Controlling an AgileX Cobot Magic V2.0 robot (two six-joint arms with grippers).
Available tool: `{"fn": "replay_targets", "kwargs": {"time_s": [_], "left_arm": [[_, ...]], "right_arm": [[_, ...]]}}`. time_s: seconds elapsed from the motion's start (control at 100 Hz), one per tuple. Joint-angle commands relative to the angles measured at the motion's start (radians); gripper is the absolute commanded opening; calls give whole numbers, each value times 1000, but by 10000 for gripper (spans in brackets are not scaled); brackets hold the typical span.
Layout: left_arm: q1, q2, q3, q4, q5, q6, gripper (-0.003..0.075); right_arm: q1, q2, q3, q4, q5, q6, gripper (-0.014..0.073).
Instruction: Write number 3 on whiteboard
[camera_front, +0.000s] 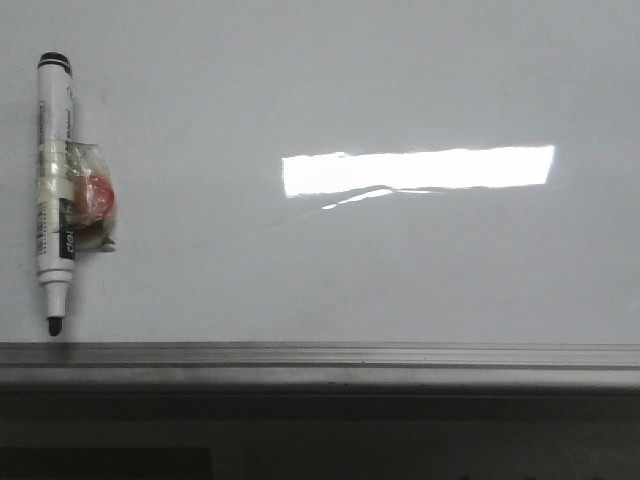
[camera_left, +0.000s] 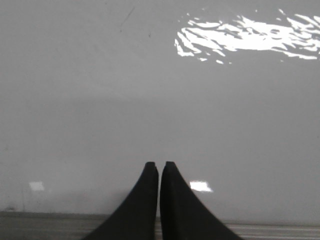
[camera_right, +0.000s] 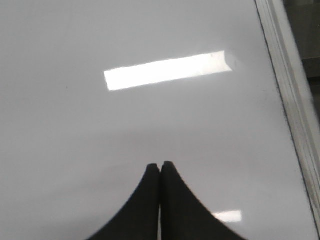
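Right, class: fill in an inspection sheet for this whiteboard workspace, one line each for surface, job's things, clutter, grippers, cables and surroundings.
Surface: whiteboard glossy, bright rectangular glare, grey edge strip along the near side.
Job's things: marker lies on the board at far left, uncapped, tip toward the edge strip; a taped bundle with something red is on its side. No number 3 seen on the board.
Clutter: nothing seen.
Grippers: left gripper shut, empty; right gripper shut, empty; both over bare board.
Cables: nothing seen.
Surroundings: dark band past the strip; details too dim.
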Motion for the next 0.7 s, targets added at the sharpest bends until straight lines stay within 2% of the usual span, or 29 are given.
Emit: {"fn": "replay_targets", "kwargs": {"time_s": [0.0, 0.39, 0.69], "left_arm": [[-2, -25, 35, -14, -115, -1, -20], [-2, -25, 33, -42, -270, -1, -20], [-2, 87, -68, -93, -194, 0, -20]], "right_arm": [[-5, -16, 23, -3, -94, -11, -66], [-5, -16, 23, -3, -101, -11, -66], [-5, 2, -29, 109, -40, -11, -66]]}}
